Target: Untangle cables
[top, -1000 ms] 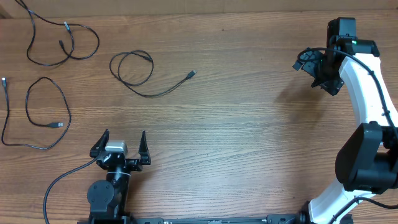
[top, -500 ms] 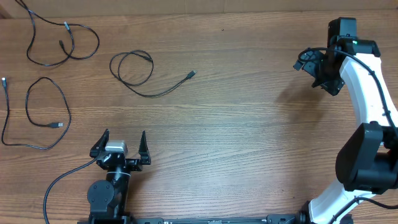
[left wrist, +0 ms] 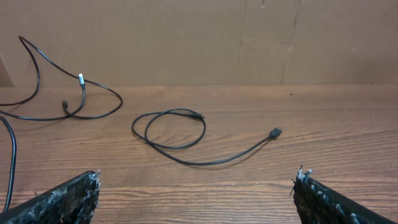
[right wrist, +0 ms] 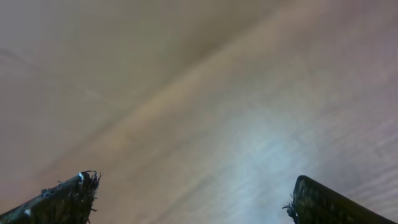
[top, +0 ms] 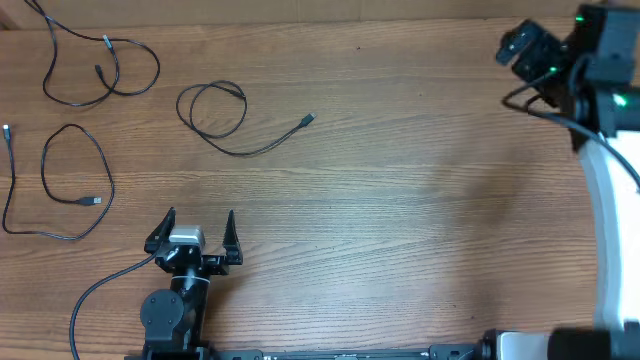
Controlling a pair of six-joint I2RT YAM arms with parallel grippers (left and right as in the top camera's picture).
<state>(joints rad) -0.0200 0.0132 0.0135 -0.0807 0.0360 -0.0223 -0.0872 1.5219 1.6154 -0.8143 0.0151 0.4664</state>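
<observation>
Three thin black cables lie apart on the wooden table's left side. One [top: 100, 75] loops at the far left corner, also in the left wrist view [left wrist: 68, 99]. One [top: 225, 120] forms a loop with a tail ending in a plug, also in the left wrist view [left wrist: 186, 134]. One [top: 60, 185] lies at the left edge. My left gripper [top: 196, 228] is open and empty near the front edge, well short of the cables. My right gripper [top: 525, 45] is raised at the far right; its wrist view shows the fingers [right wrist: 193, 193] spread apart over blurred wood.
A thicker black arm wire [top: 95, 300] curves at the front left beside the left arm's base. The white right arm [top: 615, 200] runs along the table's right edge. A brown cardboard wall [left wrist: 199, 37] stands behind the table.
My right arm has swung up and toward the far right corner, and its view is motion-blurred. The left arm and the cables have not moved.
</observation>
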